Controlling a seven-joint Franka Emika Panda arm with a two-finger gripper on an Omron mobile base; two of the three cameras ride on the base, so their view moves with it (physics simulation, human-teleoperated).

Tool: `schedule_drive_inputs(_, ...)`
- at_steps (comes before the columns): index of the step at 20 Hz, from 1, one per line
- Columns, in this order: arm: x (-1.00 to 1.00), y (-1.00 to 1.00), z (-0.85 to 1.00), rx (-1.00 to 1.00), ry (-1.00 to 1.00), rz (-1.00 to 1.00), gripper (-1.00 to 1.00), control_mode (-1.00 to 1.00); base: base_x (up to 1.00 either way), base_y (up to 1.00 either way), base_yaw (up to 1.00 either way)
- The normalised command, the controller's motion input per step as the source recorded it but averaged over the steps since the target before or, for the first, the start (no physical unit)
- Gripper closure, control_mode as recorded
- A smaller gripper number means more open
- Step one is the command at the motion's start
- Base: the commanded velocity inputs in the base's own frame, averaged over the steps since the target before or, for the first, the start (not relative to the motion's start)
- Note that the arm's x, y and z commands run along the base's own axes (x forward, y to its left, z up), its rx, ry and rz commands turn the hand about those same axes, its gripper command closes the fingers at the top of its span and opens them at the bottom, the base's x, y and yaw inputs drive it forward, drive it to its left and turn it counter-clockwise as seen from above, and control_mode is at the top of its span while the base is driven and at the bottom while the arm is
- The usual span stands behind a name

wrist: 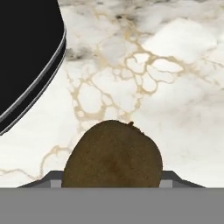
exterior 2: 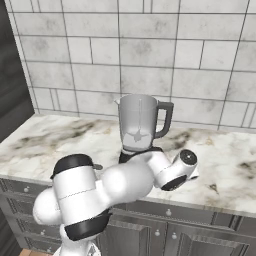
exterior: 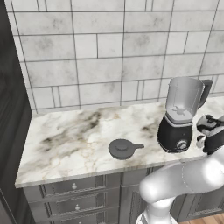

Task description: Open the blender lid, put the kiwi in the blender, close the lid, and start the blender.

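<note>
While the lid (exterior: 124, 148) lies on the counter (exterior: 70, 140) left of the open blender (exterior: 179, 118), the gripper (wrist: 112, 183) clasps the kiwi (wrist: 112, 155).

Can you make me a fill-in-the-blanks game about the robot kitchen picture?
1. The blender lid is lying on the ____, not on the jar.
2. The small brown fruit between the gripper's fingers is a ____.
3. The top of the blender jar is ____, with no lid on it.
4. The wall behind the counter is covered in grey ____.

Missing words: counter; kiwi; open; tiles
</note>
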Motion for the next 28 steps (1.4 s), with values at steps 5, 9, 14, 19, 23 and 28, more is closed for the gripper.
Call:
schedule_drive_inputs(5, -0.52, -0.07, 0.93, 0.0, -0.02, 0.0, 1.0, -1.0, 0.0, 0.0, 0.0)
schedule_drive_inputs(9, -0.63, 0.0, 0.98, 0.0, -0.04, 0.0, 1.0, -1.0, 0.0, 0.0, 0.0)
schedule_drive_inputs(14, -0.42, 0.26, 1.0, 0.0, 0.0, 0.0, 1.0, -1.0, 0.0, 0.0, 0.0)
schedule_drive_inputs(19, -0.28, 0.34, 0.91, 0.0, 0.0, 0.0, 1.0, -1.0, 0.0, 0.0, 0.0)
schedule_drive_inputs(23, -0.18, 0.38, 0.82, 0.0, -0.01, 0.0, 1.0, -1.0, 0.0, 0.0, 0.0)
schedule_drive_inputs(28, -0.13, 0.46, 0.85, 0.0, -0.02, -0.02, 1.0, -1.0, 0.0, 0.0, 0.0)
